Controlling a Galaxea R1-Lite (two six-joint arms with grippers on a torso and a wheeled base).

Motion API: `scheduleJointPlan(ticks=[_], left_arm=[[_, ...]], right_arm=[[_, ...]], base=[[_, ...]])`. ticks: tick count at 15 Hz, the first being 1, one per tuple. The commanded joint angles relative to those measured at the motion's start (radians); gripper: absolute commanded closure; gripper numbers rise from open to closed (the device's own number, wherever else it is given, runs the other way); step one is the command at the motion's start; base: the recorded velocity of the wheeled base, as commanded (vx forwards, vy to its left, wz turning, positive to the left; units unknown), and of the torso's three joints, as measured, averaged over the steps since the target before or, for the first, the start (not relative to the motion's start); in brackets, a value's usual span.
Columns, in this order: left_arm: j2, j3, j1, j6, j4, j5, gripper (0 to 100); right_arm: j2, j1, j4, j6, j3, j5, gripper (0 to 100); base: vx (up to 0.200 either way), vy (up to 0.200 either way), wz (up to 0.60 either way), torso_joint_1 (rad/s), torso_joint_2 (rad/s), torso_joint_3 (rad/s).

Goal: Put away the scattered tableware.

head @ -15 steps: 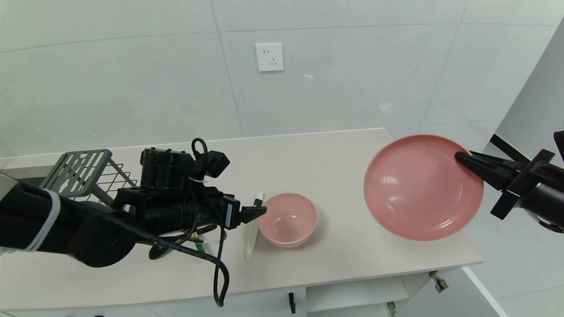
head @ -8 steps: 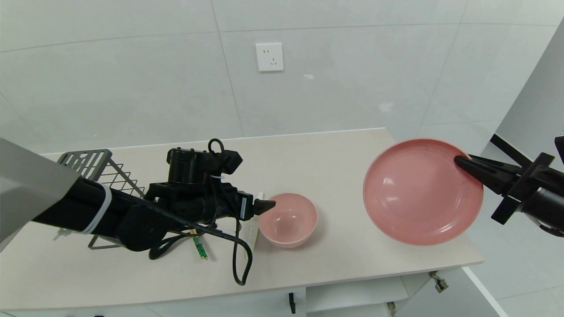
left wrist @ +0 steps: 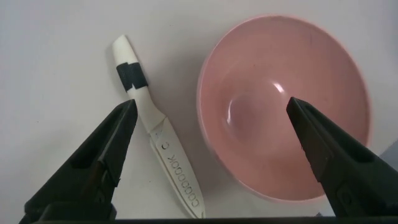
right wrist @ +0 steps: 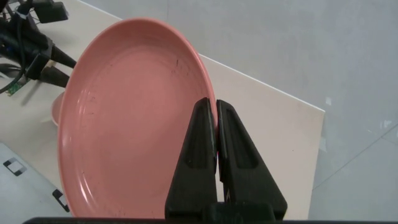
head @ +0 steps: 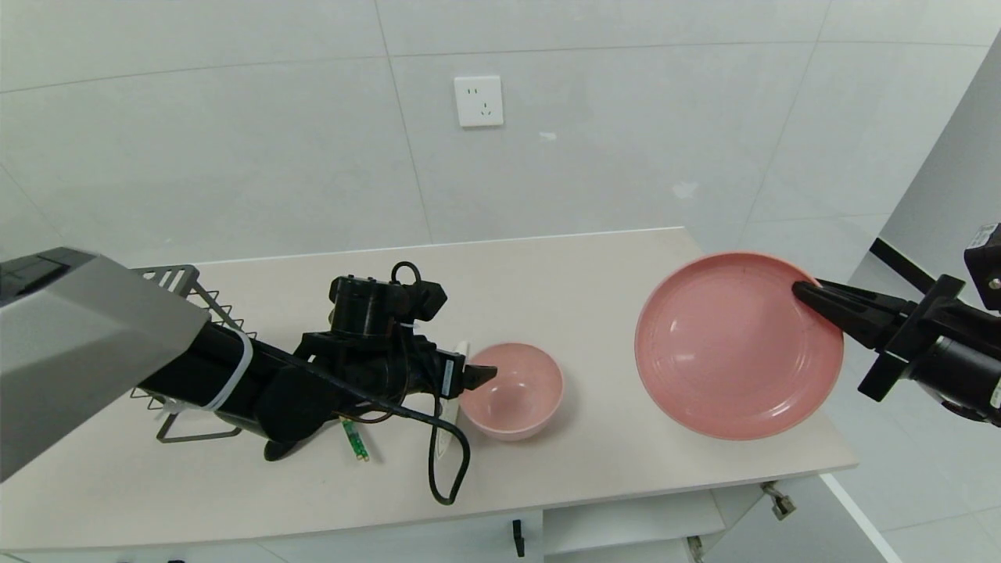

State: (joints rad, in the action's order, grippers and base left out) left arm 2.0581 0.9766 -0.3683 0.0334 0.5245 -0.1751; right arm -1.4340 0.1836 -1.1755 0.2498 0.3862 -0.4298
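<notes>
Pink bowl (head: 512, 389): upright on the counter (head: 594, 258), near its middle. Left gripper (left wrist: 211, 106) over it, fingers spread wide; one fingertip is over the bowl's hollow, the other outside the rim at the bowl's 9 o'clock. Contact with the rim: cannot tell.

White utensil (left wrist: 155, 130) with a black band lies flat just beside the bowl at 9 o'clock, between the spread fingers.

Pink plate (head: 735, 344): at the bowl's 3 o'clock, held tilted above the counter's end. Right gripper (right wrist: 216, 109) has its fingers pressed together on the plate's rim.

Risks (judgement):
- Closing on the bowl's wall may trap or shove the utensil, since it lies inside the span.
- A grip on one wall could tip or slide the light bowl.
- The plate hangs from a narrow rim pinch; a swing could make it pivot or slip, and part of it overhangs the counter edge.

Count: bowl 1, plate 1, utensils at least 2 (the white one, and a green patterned one by the left arm); wire rack (head: 180, 289) 1, at 9 o'clock beyond the left arm.
</notes>
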Motion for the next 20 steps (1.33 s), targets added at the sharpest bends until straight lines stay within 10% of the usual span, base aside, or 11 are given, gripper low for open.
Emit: scheduleJointPlan(ticks=[1, 20], left_arm=[[0.02, 0.004, -0.001, 0.0, 0.005, 0.0, 0], [0.123, 0.03, -0.043, 0.002, 0.006, -0.011, 0]], right_arm=[[-0.011, 0.0, -0.001, 0.0, -0.001, -0.001, 100], [-0.025, 0.002, -0.052, 0.019, -0.021, -0.029, 100]], base=[[0.0, 0.0, 0.0, 0.0, 0.0, 0.0], [0.0, 0.0, 0.0, 0.0, 0.0, 0.0]])
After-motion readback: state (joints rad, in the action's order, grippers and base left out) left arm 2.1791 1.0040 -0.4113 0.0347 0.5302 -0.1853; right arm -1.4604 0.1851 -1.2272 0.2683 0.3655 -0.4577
